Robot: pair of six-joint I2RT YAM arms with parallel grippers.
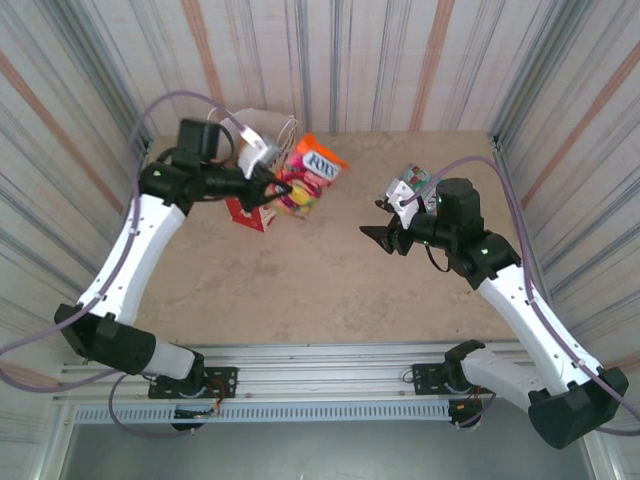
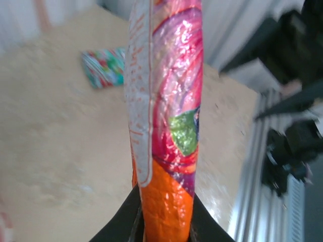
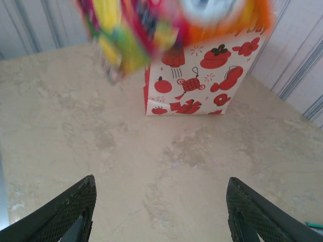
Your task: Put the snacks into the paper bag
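Packet (image 3: 151,25) blurred, covering paper bag (image 3: 194,85) top

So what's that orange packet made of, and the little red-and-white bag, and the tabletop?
The orange packet looks like thin foil-type plastic film: glossy, crinkled highlights, a crimped white seam. The paper bag seems matte paper: flat red print on white, crisp folded edges. The table is mottled beige, stone-like with a faint sheen; real stone or printed laminate, I can't tell.
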